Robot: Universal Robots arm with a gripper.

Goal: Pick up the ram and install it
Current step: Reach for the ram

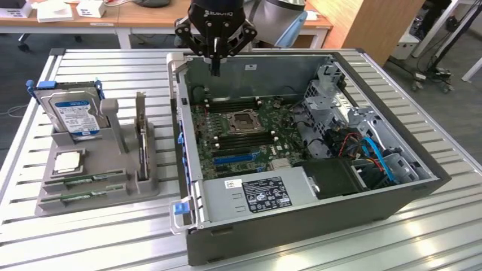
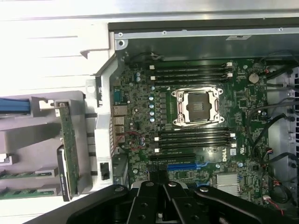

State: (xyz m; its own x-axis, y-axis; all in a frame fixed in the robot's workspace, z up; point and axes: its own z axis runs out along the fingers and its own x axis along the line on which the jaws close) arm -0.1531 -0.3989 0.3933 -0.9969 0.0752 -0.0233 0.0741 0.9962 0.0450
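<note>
Exterior view: pincer [image 1: 215, 70] hanging over the far edge of the open computer case [image 1: 301, 217], fingers pressed together, gripping nothing. Directly below, motherboard [image 1: 226, 132] with CPU socket [image 1: 245, 119] at centre and dark memory slots [image 2: 191, 72] on either side. Well apart, toward the exterior view's left, grey holder [image 1: 51, 204] on the slatted table [image 1: 90, 243]. Ram [image 1: 92, 180] standing on its long edge in a front groove of the holder, twin stick [image 1: 81, 197] just beside it, nearer the camera. Behind them, hard drive [image 1: 74, 114] upright, expansion card [image 1: 141, 138] standing on edge.
</note>
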